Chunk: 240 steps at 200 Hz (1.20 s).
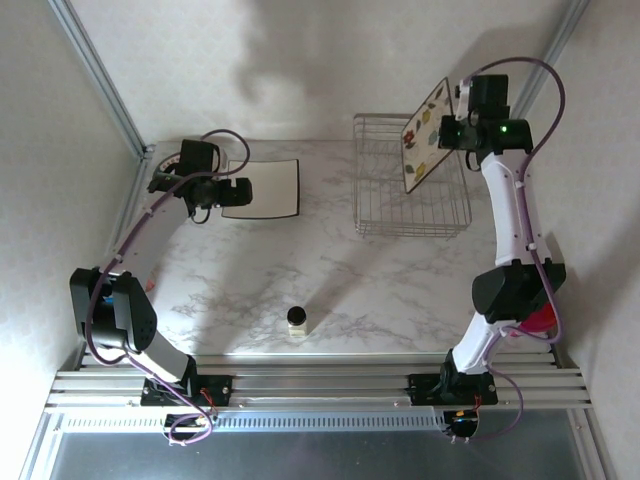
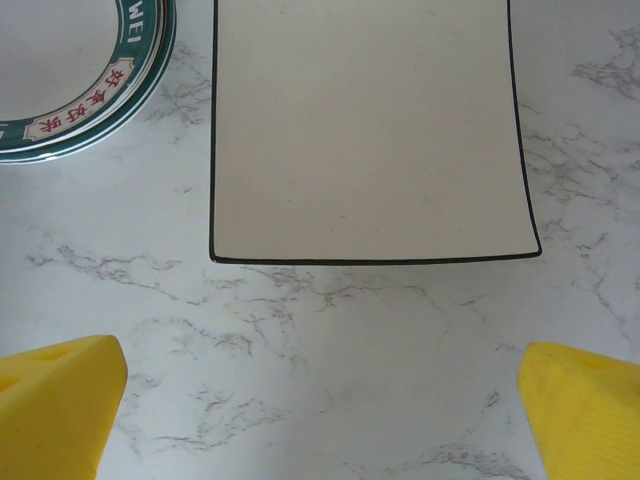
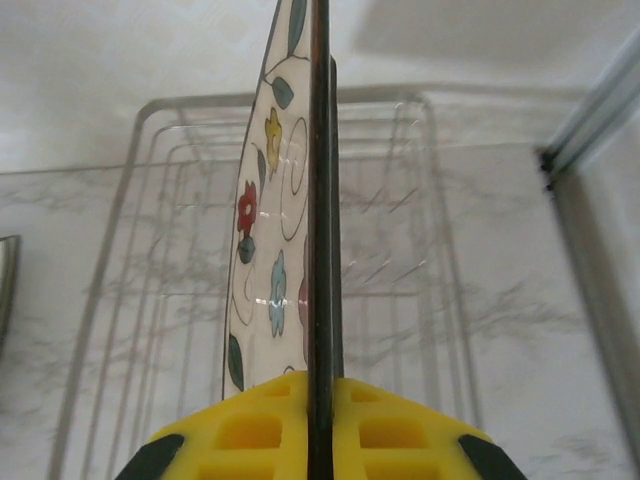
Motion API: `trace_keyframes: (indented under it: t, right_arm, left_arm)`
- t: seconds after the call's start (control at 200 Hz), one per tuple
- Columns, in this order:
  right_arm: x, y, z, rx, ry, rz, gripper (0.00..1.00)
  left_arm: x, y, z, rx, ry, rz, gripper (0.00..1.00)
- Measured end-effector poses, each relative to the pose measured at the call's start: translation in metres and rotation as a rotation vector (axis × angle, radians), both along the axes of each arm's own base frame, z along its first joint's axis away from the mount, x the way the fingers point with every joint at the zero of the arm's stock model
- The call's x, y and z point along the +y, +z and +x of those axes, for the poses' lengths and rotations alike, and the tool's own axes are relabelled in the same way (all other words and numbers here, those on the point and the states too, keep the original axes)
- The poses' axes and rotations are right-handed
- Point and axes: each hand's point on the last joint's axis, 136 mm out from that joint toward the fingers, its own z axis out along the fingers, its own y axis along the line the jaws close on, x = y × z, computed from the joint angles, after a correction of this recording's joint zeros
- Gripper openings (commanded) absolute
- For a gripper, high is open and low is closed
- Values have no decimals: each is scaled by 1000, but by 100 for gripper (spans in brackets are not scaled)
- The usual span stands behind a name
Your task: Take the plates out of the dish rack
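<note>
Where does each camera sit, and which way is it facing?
Top external: above and behind the bases, looking down at the table; both arms, left tool, right tool.
Left wrist: on the left arm, facing down at a cream plate and green-rimmed plate; open yellow fingers.
Right wrist: looks along the flowered plate its fingers clamp, over the dish rack.
Shared: top and right wrist both show the flowered plate and dish rack.

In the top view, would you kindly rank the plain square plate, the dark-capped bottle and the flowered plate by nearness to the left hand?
1. Plain square plate, just beside the left hand.
2. Dark-capped bottle, near the front edge.
3. Flowered plate, far right, raised.
</note>
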Motion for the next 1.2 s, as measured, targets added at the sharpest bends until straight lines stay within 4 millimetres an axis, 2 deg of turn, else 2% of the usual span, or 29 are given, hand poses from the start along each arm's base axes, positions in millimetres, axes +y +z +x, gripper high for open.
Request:
trace_keyframes:
  t: [0.09,0.255,0.365,0.536,0.641,0.736,0.866,1.026,1.091,1.201]
  right_arm:
    - [15,-11,-11,13,33,105,0]
    - [44,-20,-34,-22,90,337,0]
    - [63,-30,-43,-52,133,515,0]
    - [91,-68,-42,-51,180,821,0]
    - [100,-95,-43,-17,179,974,0]
    - [105,-111,-42,5,178,1062,0]
    - [108,-114,-44,-3,185,1122,0]
    - [116,-99,-43,-51,244,1160,0]
    - [120,-94,-43,-66,273,1171,0]
    - [129,-94,-44,-60,310,1190,0]
  left_arm:
    - [-1,0,0,0,-3,0,100]
    - [-2,1,1,-7,-5,-5,99]
    - [-3,2,3,-15,-8,-9,100]
    - [-5,-1,4,-9,-13,-10,100]
    - [-5,-4,5,-3,-12,-9,99]
    - [-5,-4,5,-1,-11,-6,100]
    - [-5,-5,5,0,-11,-5,100]
    - [-8,-8,6,10,-16,-3,100]
    - [-16,-6,6,4,-40,-42,100]
    - [-44,4,11,-48,-125,-187,99]
